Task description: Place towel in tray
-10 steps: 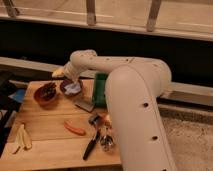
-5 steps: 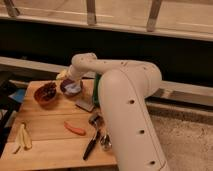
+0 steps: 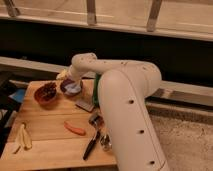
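My gripper (image 3: pixel 66 76) is at the end of the big white arm, at the table's back, just above the far rim of a round purple bowl (image 3: pixel 70 88). A pale whitish patch inside that bowl looks like the towel (image 3: pixel 74 89). Whether the gripper touches it I cannot tell. The green tray (image 3: pixel 96 86) shows only as a thin strip right of the bowl. The arm's thick link hides the rest of it.
On the wooden table (image 3: pixel 45 150) stand a red-brown bowl with dark contents (image 3: pixel 47 93), a dark grey flat bar (image 3: pixel 85 105), an orange carrot (image 3: pixel 75 129), a banana (image 3: pixel 23 138), a black-handled utensil (image 3: pixel 92 145) and small metal pieces (image 3: pixel 95 119). A dark wall runs behind.
The arm's end has moved slightly right and down toward the purple bowl, and the thick link has shifted left, covering more of the tray.
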Controlling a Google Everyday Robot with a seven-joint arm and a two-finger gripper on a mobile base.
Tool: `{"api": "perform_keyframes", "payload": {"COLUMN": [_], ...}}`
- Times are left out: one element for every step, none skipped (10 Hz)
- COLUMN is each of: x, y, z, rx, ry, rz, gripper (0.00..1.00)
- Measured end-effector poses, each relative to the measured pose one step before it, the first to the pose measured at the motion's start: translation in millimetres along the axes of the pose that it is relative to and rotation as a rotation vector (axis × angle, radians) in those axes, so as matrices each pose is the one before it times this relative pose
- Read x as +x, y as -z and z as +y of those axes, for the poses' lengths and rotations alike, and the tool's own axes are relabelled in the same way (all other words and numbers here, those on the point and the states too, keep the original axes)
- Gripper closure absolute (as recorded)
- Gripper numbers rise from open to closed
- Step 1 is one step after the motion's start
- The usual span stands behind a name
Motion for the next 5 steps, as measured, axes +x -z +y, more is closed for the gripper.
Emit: {"api": "perform_keyframes", "payload": {"x": [-0.49,-0.41,-0.04,-1.04,-0.36], "y": [-3.82,-5.11,-5.89,-3.68,-2.82], "z": [-0.37,0.17,-4.22,-2.66,-2.88], "rx": [-0.00622,-0.00977,-0.00508,-0.00404,-0.00102], "ry": [-0.00312,-0.00805,-0.01161,-0.0076,-0.00414], "rz": [-0.00379,-0.00124,0.00018,-0.00325,-0.00226], "gripper": [0.2,0.2,0.2,0.2,0.2]}}
